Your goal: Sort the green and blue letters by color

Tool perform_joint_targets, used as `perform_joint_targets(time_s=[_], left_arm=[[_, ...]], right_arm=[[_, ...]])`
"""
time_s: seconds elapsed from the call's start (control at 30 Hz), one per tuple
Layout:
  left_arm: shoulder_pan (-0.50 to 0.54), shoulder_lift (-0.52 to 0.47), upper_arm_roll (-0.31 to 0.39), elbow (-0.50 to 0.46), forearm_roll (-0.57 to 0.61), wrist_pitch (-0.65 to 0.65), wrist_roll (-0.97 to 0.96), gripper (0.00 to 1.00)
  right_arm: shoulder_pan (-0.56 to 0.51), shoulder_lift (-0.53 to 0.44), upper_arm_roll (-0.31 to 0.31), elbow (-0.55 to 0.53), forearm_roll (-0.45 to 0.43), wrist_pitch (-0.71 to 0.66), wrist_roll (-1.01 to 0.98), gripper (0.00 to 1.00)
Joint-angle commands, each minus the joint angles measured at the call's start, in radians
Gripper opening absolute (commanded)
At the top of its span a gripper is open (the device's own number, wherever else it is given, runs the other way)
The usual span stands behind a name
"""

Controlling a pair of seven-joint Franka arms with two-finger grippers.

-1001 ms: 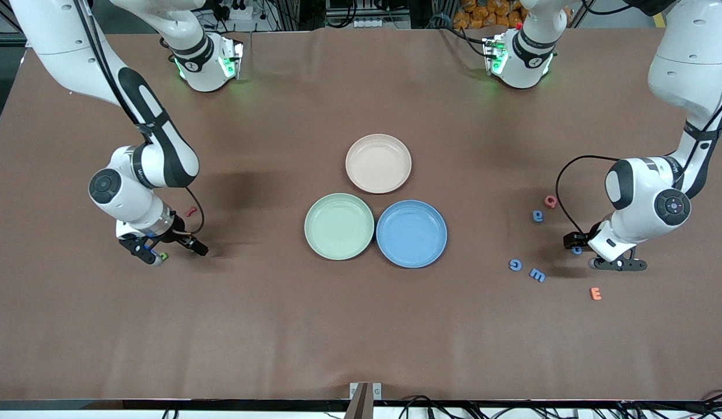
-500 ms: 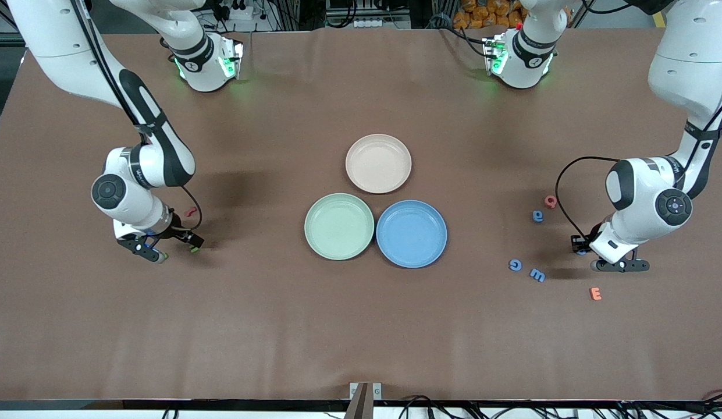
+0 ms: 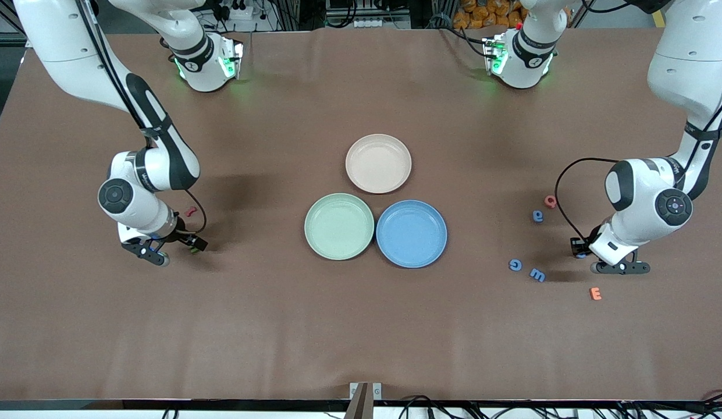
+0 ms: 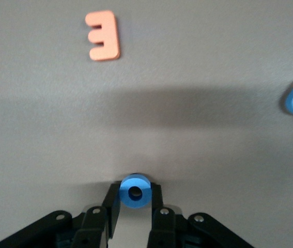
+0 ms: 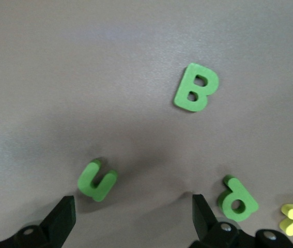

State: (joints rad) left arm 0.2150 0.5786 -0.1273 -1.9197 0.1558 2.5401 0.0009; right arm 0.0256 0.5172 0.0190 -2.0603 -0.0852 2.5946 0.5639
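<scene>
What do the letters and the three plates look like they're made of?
Blue O, held between the left gripper fingers, and green B, U under the open right gripper: thick, matte, soft-edged, likely foam. Green plate, blue plate, beige plate: smooth with a faint sheen, probably plastic, though unglazed ceramic can't be excluded.

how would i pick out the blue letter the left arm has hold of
Go to the left arm's end of the brown table, where loose letters lie apart from the three plates. The left gripper is down at the table there, its fingers shut on the blue O. It is a plain ring with one round hole, unlike the orange E nearby.
</scene>
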Motion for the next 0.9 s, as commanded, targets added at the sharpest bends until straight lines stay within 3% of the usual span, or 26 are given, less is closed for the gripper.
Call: perform_joint_targets(time_s=[0.0, 0.2, 0.5, 0.6, 0.73, 0.77, 0.87], left_arm=[[-0.062, -0.042, 0.0, -0.013, 0.019, -0.009, -0.116, 0.17], [-0.095, -0.059, -0.052, -0.012, 0.018, -0.053, -0.252, 0.17], [-0.1, -0.074, -0.238, 0.024, 0.024, -0.178, -0.531, 0.17], [-0.127, -0.074, -0.278, 0.044, 0.033, -0.222, -0.62, 0.17], [-0.206, -0.072, -0.281, 0.071, 0.036, -0.267, -0.719, 0.17], [-0.223, -0.071, -0.281, 0.076, 0.036, -0.27, -0.742, 0.17], [-0.27, -0.068, -0.279, 0.082, 0.037, -0.27, -0.814, 0.17]], right_arm=[[0.014, 0.044, -0.024, 0.051, -0.018, -0.013, 0.027, 1.0], [0.027, 0.064, -0.025, 0.066, -0.018, -0.011, 0.03, 1.0], [0.042, 0.078, -0.025, 0.08, -0.018, -0.011, 0.073, 0.99], [0.042, 0.08, -0.025, 0.081, -0.019, -0.011, 0.073, 0.93], [0.042, 0.08, -0.025, 0.08, -0.019, -0.011, 0.073, 0.85], [0.042, 0.08, -0.025, 0.08, -0.019, -0.01, 0.073, 0.81], [0.042, 0.08, -0.025, 0.08, -0.019, -0.01, 0.071, 0.55]])
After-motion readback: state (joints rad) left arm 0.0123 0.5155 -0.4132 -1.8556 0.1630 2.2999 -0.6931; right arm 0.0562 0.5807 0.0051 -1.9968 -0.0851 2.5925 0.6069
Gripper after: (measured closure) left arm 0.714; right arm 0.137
